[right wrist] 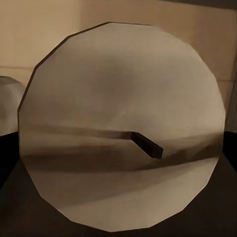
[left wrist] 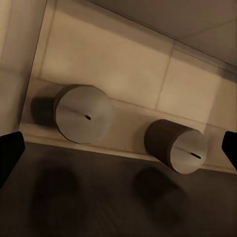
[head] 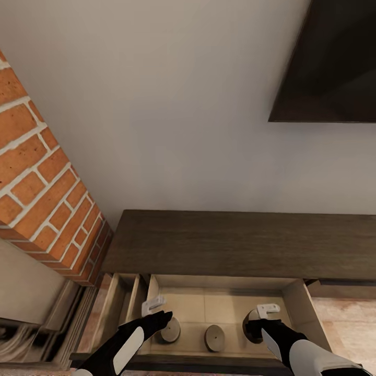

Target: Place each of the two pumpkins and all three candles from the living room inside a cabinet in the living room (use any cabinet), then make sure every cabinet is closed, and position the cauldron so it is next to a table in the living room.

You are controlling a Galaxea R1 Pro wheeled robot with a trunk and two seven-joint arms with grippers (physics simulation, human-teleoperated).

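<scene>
Head view: the cabinet, a long low dark-brown unit, stands against the wall beside the brick fireplace, with a dark TV above. One drawer is pulled out, pale inside. Three candles are at it: the left candle just under the left gripper, the middle candle standing free on the drawer floor, and the right candle at the right gripper, mostly hidden by the dark wrist. All stand upright, flat tops up, long axes vertical.

Left wrist view: two candles sit side by side, apart, near the drawer's front edge, the nearer one and the other, wick slots facing the camera. The black fingertips show at the picture's far edges, so the jaws stand wide open and hold nothing.

Right wrist view: a candle top with its short dark wick sits very close. The fingers show at the left and right edges, one on each side of it, but I cannot tell whether they hold it.

Risks, as I judge them: if the right candle is let go high or off-centre, it could tip and roll into its neighbour; the left arm, lifting out, could clip the candle below it or the drawer front; and pushing the drawer in fast could topple all three.
</scene>
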